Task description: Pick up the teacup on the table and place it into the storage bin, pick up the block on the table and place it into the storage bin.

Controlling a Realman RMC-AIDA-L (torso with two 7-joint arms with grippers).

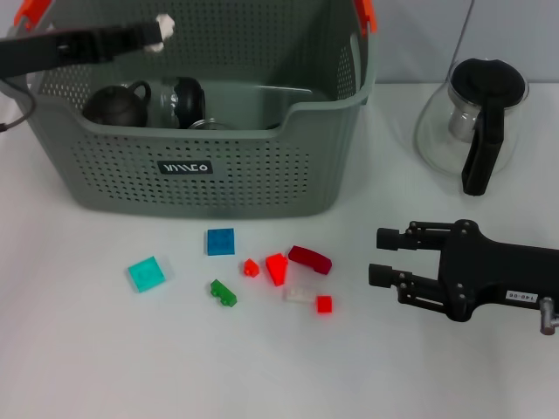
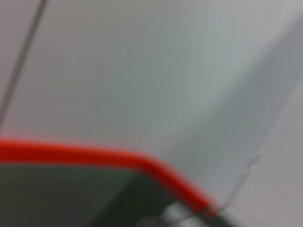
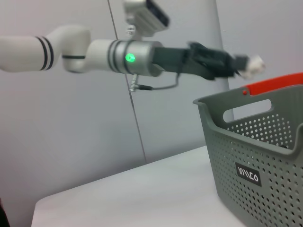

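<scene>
the left gripper (image 1: 160,29) hangs above the open bin (image 1: 201,179), jaws pinched on a small white piece (image 1: 163,25). it should sit well inside the rim before release. a dark teacup (image 1: 118,103) already lies inside the bin. the right gripper (image 1: 387,256), jaws apart and empty, waits above the table near the loose blocks (image 1: 276,266).

The head view looks forward and down from above at the table (image 1: 105,349) and the storage bin (image 1: 201,166). The left wrist view sits very close over the bin's orange handle clip (image 2: 94,156). The right wrist view looks level across the table, sharing the bin's labelled wall.
</scene>
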